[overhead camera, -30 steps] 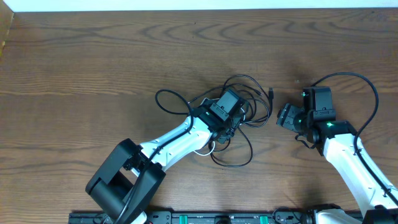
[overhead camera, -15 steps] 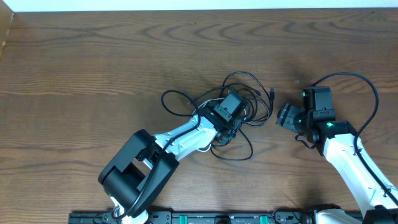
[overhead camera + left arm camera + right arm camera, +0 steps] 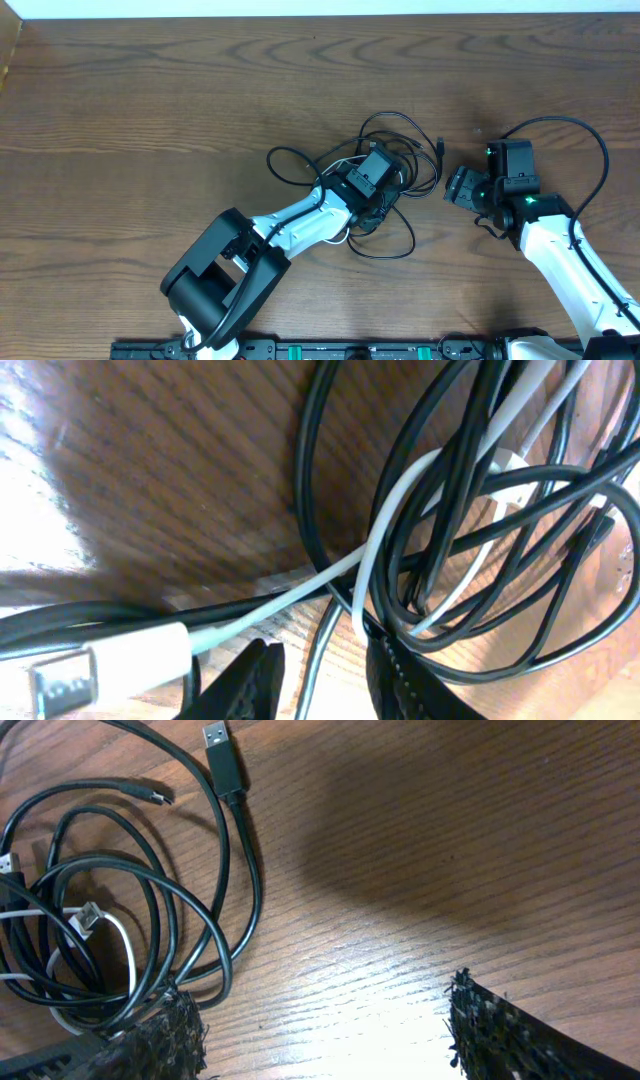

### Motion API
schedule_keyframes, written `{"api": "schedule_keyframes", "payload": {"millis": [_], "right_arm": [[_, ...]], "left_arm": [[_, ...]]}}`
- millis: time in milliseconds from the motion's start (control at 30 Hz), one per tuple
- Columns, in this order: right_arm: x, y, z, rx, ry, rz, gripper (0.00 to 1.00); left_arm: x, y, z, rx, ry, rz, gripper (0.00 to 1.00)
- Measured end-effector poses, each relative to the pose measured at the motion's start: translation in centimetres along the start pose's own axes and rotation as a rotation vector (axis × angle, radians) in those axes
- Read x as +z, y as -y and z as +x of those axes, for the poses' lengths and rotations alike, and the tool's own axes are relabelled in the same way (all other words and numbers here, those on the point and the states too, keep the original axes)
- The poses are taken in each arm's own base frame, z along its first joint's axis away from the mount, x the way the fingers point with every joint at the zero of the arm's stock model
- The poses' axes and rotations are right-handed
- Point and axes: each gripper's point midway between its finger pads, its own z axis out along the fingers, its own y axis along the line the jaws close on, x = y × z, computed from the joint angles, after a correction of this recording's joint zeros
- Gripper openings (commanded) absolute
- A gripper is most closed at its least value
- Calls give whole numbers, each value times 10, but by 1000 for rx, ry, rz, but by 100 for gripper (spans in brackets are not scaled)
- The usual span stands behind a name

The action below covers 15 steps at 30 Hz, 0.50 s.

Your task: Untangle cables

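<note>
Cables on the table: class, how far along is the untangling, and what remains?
Done: nothing separated; the black and white cables lie in one knotted pile. In hand: the left gripper sits on the pile, jaws apart around a black strand. Left: pulling each cable free; the right gripper hangs open beside it.

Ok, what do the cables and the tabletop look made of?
Black cables: glossy plastic or rubber jacket, with highlights along the curves. White cable: smooth plastic, duller sheen. USB plug: bare metal shell, silvery. Tabletop: dark wood or wood-look laminate, grain visible, semi-gloss glare.
</note>
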Motion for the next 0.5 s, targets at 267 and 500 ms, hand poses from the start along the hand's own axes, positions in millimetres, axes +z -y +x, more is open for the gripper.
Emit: {"api": "schedule_keyframes", "payload": {"millis": [267,500], "right_arm": [[0,0,0,0,0,0,78],[0,0,0,0,0,0,79]], "left_arm": [[9,-4,3,7,15,-8,28],[10,0,1,-19,29,10,30]]}}
